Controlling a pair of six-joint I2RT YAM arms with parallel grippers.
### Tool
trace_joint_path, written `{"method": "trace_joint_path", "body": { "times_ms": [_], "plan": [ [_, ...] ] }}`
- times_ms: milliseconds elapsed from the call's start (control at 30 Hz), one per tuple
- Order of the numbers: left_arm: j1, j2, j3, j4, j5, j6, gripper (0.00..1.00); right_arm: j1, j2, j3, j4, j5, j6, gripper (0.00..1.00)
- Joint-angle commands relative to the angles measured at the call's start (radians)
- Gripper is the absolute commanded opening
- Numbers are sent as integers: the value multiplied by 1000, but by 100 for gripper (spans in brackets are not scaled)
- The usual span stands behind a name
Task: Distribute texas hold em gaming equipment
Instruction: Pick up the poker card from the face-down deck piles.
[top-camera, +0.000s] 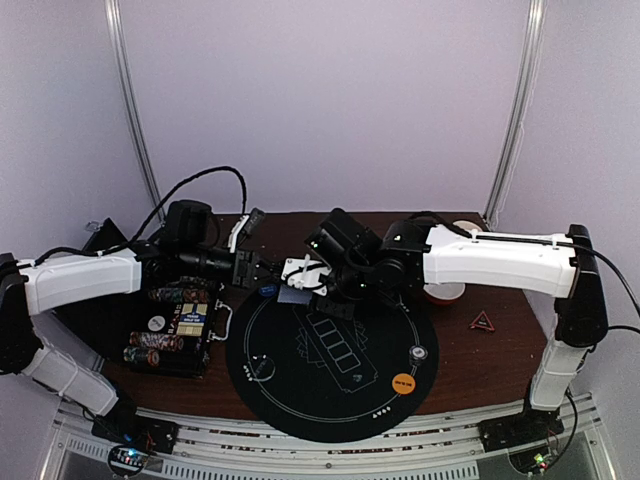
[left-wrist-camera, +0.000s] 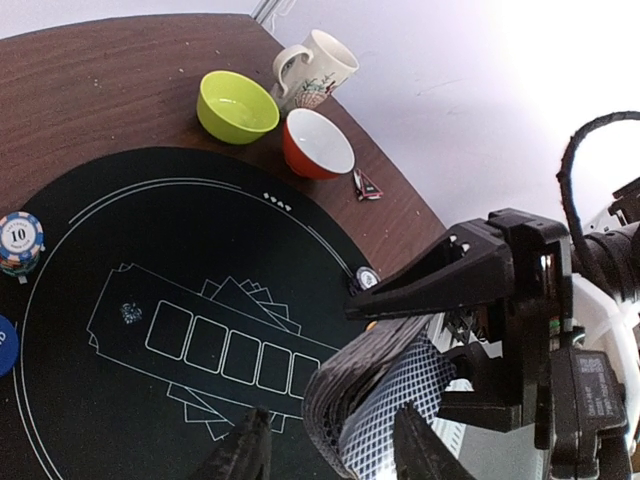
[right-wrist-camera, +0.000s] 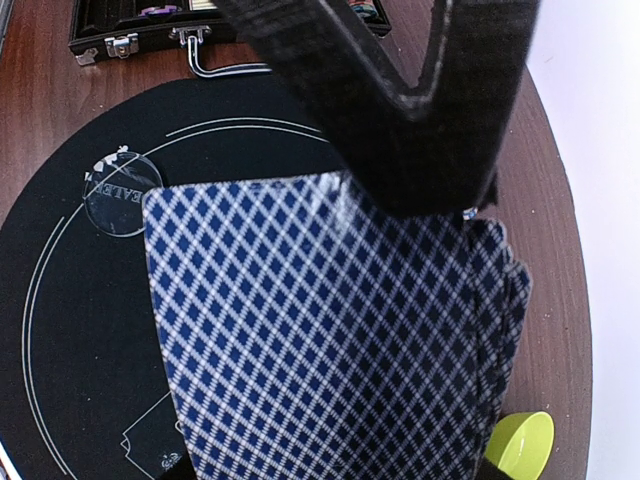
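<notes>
Chip case (top-camera: 175, 330) left of mat (top-camera: 300, 395); triangle (top-camera: 483, 321) and mug (left-wrist-camera: 312, 68) right of it.

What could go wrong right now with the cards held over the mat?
1. The cards in the right gripper are fanned unevenly at one edge, so some might slide out onto the mat.
2. The open left gripper sits very close to them; a misjudged approach could knock cards loose or bump the right gripper.

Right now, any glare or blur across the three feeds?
Top external: soft but evenly lit, no glare. Left wrist: wall beyond the mug blown out white, table sharp. Right wrist: cards fill the lower middle of the frame, pattern crisp, right edge washed out.
</notes>
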Motion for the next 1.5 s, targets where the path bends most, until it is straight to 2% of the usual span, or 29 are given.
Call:
{"method": "trace_joint_path", "body": {
  "times_ms": [0, 200, 400, 733, 867, 933, 967, 1467],
  "plan": [
    [7, -11, 24, -4, 36, 16, 39, -7, -24, -5, 0, 15, 7, 53],
    [7, -9, 25, -1, 59, 18, 28, -8, -24, -4, 1, 17, 5, 53],
    [7, 11, 11, 28, 78, 10, 31, -9, -20, -1, 5, 12, 5, 52],
    [7, 31, 16, 53, 80, 8, 28, -9, -24, 0, 4, 8, 3, 51],
    [5, 31, 10, 75, 106, 7, 19, -8, -23, -2, 8, 6, 4, 51],
    [5, 30, 6, 76, 110, 5, 2, -8, -22, -3, 6, 10, 2, 51],
    [5, 28, 3, 79, 114, 5, 0, -9, -23, -2, 5, 11, 2, 51],
    [30, -13, -19, 118, 150, -25, 0, -50, -67, -92, 32, 25, 32, 50]
  ]
}}
